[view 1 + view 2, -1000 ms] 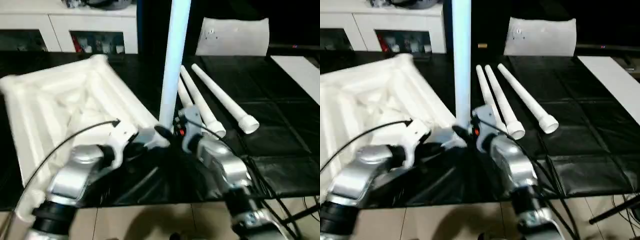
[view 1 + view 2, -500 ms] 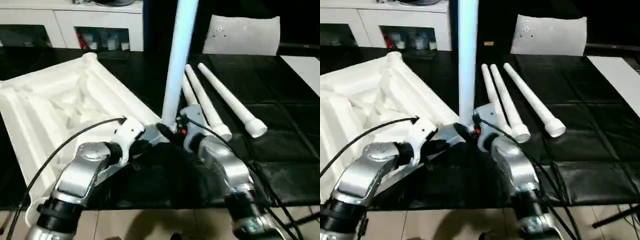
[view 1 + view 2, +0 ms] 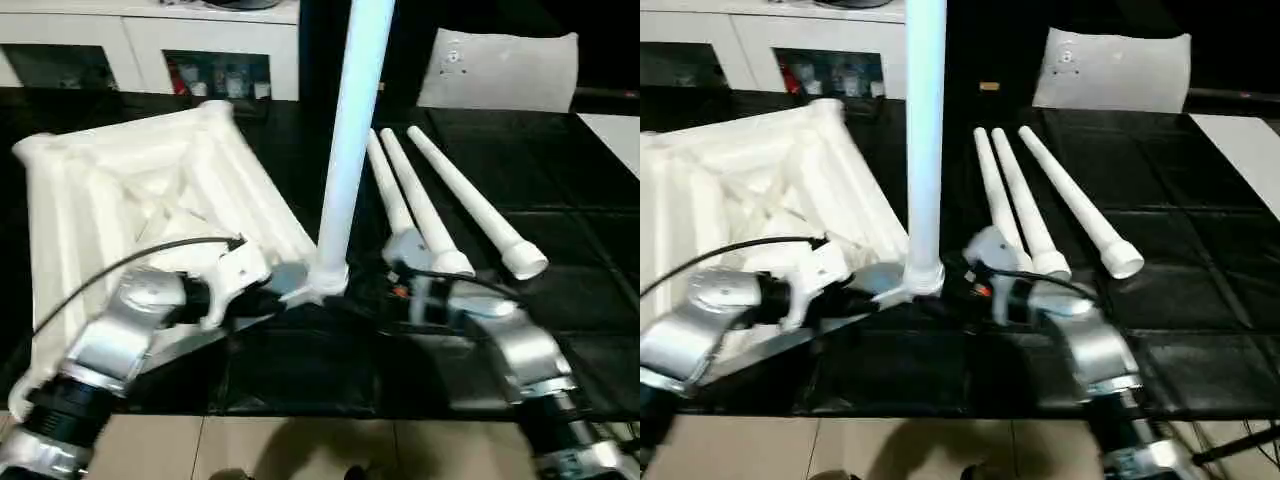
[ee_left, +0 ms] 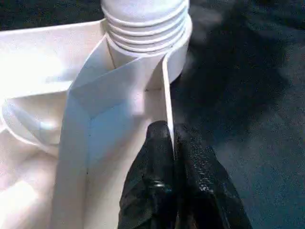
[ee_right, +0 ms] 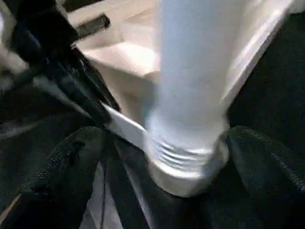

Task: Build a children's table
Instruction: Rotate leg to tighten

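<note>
One leg (image 3: 350,140) stands straight up in a corner socket (image 4: 147,52) of the upside-down tabletop (image 3: 150,200) on the black-covered table. Three more legs (image 3: 440,205) lie beside it. The left gripper (image 4: 172,143) has its fingers pinched on the tabletop's thin edge. The right gripper (image 5: 162,162) has its fingers wide open, one on each side of the leg's bottom.

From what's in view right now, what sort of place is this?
Probably an indoor room set up as a test space: a black-covered table over pale tiles, and a white cabinet with glass doors behind.
</note>
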### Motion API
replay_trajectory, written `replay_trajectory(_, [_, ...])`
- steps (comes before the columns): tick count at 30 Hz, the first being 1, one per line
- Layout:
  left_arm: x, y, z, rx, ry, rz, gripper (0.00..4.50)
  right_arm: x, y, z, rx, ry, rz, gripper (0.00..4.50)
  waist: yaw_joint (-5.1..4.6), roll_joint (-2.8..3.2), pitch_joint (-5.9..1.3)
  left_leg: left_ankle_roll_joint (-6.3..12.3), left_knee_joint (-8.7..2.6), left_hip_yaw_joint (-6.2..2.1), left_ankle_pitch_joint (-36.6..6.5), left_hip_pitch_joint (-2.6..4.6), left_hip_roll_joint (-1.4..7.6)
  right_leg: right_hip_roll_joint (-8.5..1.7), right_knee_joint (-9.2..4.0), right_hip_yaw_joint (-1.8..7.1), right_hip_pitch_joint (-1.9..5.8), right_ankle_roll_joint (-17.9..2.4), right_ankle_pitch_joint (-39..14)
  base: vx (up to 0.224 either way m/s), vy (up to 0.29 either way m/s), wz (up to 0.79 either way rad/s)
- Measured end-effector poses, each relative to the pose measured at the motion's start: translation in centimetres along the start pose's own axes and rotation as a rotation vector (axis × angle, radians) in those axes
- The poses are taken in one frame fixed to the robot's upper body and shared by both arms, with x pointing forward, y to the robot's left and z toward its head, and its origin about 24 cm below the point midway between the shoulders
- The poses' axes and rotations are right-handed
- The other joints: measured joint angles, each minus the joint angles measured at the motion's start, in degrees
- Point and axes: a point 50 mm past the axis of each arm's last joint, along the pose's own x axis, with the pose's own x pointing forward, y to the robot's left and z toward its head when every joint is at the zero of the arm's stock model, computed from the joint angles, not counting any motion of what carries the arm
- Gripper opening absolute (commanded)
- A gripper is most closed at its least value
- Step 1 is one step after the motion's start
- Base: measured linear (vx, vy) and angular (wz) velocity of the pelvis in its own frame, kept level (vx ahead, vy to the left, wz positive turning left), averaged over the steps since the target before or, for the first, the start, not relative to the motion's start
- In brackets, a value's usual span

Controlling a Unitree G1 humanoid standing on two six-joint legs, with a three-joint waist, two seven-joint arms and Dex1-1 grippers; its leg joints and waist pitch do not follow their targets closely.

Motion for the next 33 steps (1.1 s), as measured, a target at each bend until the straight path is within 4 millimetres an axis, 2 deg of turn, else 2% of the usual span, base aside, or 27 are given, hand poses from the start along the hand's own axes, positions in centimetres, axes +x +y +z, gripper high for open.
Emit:
replay_trajectory(4, [-0.44,-0.15,-0.1,0.079,0.017,-0.113,0.0,-0.23,0.21,-0.34,-0.036,0.03,0.093,4.46,0.56,-0.02,-0.01,0.0,0.03,-0.01,0.0,-0.04,0.02,-0.01,0.01,-0.03,0.0,0.0,0.0,0.0,0.0,0.0])
replay_trajectory(11, [-0.14,-0.14,0.39,0.171,0.038,-0.26,0.0,-0.25,0.09,-0.1,-0.093,0.054,0.214,4.46,0.55,-0.03,-0.01,0.01,0.16,0.02,0.0,-0.05,0.01,-0.08,0.06,-0.04,0.04,0.0,0.0,0.0,0.0,0.0])
replay_trajectory(12, [-0.11,-0.13,0.43,0.181,0.038,-0.273,0.0,-0.23,0.18,-0.19,-0.092,0.056,0.23,4.29,0.54,-0.03,-0.01,0.01,0.16,0.02,0.0,-0.06,0.02,-0.06,0.06,-0.04,0.04,0.0,0.0,0.0,0.0,0.0])
replay_trajectory(15, [-0.05,-0.02,0.58,0.205,0.044,-0.306,0.0,-0.11,0.48,-0.57,-0.075,0.062,0.28,4.19,0.47,-0.03,-0.01,0.01,0.16,0.02,0.0,-0.06,0.03,-0.06,0.07,-0.06,0.03,0.0,0.0,0.0,0.0,0.0])
replay_trajectory(19, [-0.08,0.17,0.56,0.223,0.049,-0.322,0.0,0.13,0.84,-0.88,-0.072,0.073,0.333,3.73,0.37,-0.03,-0.01,0.01,0.16,0.02,0.0,-0.05,0.04,-0.05,0.08,-0.07,0.03,0.0,0.0,0.0,0.0,0.0])
replay_trajectory(24, [-0.06,0.35,0.55,0.239,0.048,-0.332,0.0,0.34,0.62,-0.44,-0.101,0.07,0.364,3.38,0.41,-0.03,-0.01,0.0,0.16,0.02,0.0,-0.03,0.05,-0.04,0.13,-0.08,0.03,0.0,0.0,0.0,0.0,0.0])
replay_trajectory(31, [-0.08,0.48,0.47,0.245,0.049,-0.342,0.0,0.46,0.58,-0.79,-0.085,0.071,0.374,2.78,0.46,-0.03,-0.01,0.0,0.17,0.02,0.0,-0.03,0.05,-0.05,0.15,-0.09,0.04,-0.1,0.0,0.0,0.0,0.0])
replay_trajectory(33, [-0.09,0.51,0.43,0.243,0.048,-0.342,0.0,0.48,0.59,-0.81,-0.084,0.07,0.376,2.73,0.48,-0.04,-0.02,0.0,0.18,0.02,0.0,-0.01,0.05,-0.05,0.17,-0.09,0.04,0.0,0.0,0.0,0.0,0.0])
